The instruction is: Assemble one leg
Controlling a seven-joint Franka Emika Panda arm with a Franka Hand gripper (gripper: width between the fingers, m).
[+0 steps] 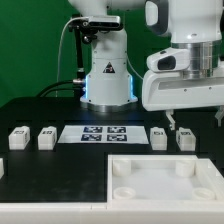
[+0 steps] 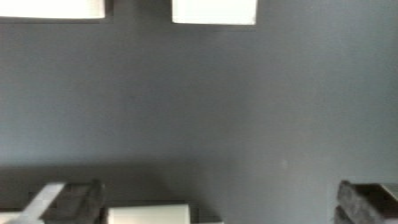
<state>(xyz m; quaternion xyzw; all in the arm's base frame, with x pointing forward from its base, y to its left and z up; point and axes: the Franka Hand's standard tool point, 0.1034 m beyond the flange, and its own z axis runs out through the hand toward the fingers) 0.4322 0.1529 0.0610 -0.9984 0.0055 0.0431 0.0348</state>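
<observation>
my end effector [image 2: 214,205] is released: its fingers [image 2: 63,200] stand wide apart above the dark tabletop [image 2: 214,110] and grasp nothing. a white leg [image 2: 148,214] shows low between them, much nearer to one finger than to the other, and only a part of it is in the wrist view.

i judge that the step in hand is to take this leg. to do it well, i should first shift sideways until the leg lies in the middle of the gap. then i go straight down, and close only when both fingers are beside its faces. if i close from here, the fingers would shut on air above the block.

now the count. in the exterior view i see four legs in one row. the first leg [image 1: 17,137] and second leg [image 1: 45,137] are at the exterior view's left of the one marker board [image 1: 105,133]. the third leg [image 1: 158,136] and fourth leg [image 1: 185,138] are at its right, below my end effector. there is one large white panel [image 1: 160,180] in front. one white piece [image 1: 2,166] is cut by the edge, and i cannot tell what it is.

the wrist view shows three white blocks: the leg and two cropped blocks [image 2: 217,10] far from it. i cannot match them to the four.
</observation>
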